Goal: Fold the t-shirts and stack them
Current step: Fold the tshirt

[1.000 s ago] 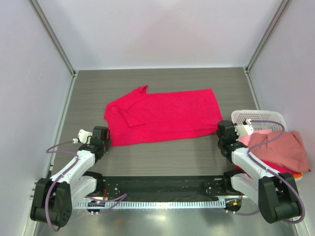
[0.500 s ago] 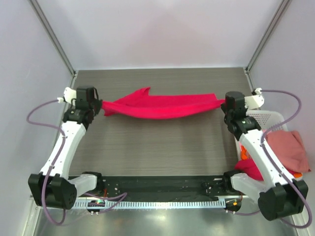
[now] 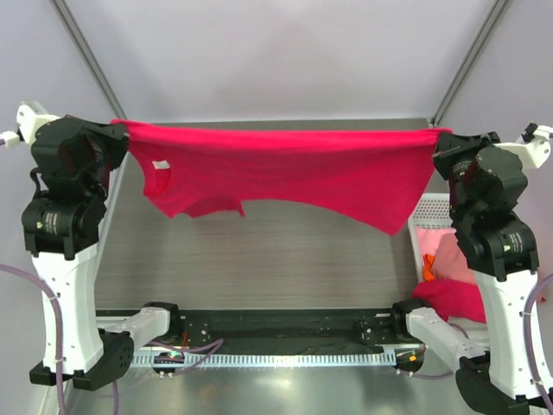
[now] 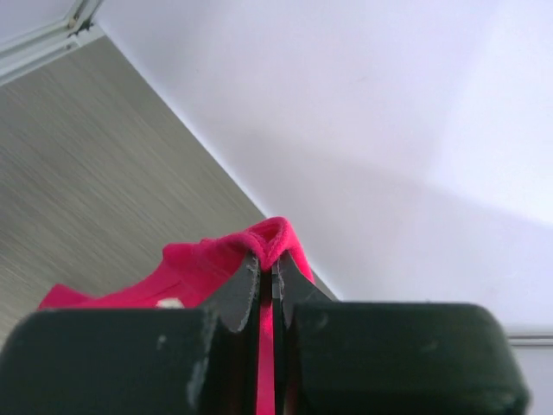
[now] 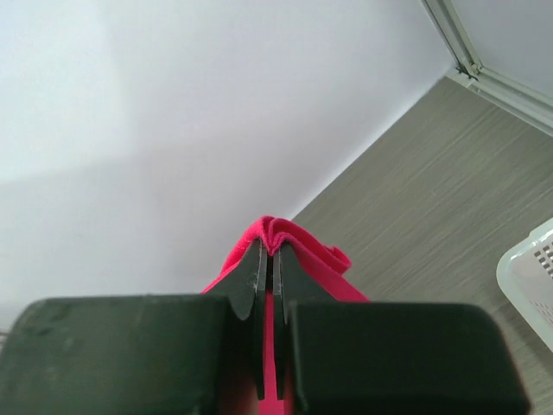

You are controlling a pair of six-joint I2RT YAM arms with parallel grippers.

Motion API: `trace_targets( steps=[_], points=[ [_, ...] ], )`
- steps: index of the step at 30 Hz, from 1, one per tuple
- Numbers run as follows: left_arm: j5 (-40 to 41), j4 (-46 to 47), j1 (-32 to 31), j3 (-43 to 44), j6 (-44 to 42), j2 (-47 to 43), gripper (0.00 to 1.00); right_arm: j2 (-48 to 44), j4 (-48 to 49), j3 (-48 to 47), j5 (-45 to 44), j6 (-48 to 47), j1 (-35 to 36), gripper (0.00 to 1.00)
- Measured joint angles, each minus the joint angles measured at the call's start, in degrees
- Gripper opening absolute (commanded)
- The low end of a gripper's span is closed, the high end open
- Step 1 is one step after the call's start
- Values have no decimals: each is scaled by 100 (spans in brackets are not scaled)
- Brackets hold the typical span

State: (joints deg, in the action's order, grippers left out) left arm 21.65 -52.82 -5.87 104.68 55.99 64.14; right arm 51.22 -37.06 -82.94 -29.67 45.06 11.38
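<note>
Both left gripper (image 4: 269,264) and right gripper (image 5: 270,251) clamp the soft crimson t-shirt (image 3: 294,173) stretched taut.

The top external camera looks down from above and behind the arm bases, seeing the whole table (image 3: 259,259) from afar. Each wrist camera sits close behind its own jaws, the left gripper (image 4: 270,278) and right gripper (image 5: 270,259), facing the back wall (image 5: 130,104). All three views share the crimson t-shirt (image 3: 302,173) and the tabletop

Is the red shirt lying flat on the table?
No, the shirt hangs stretched in the air between the two arms' jaws, above the table.
</note>
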Motion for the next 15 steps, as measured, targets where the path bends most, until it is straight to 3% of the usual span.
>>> trace_targets(
  steps=[6,15],
  points=[
    [46,-280,57,831,-98,592,0,643,-166,-664,4,-118,2,1],
    [-570,-286,623,1322,-96,2815,0,2549,-225,-1158,426,-111,-122,1]
  ],
)
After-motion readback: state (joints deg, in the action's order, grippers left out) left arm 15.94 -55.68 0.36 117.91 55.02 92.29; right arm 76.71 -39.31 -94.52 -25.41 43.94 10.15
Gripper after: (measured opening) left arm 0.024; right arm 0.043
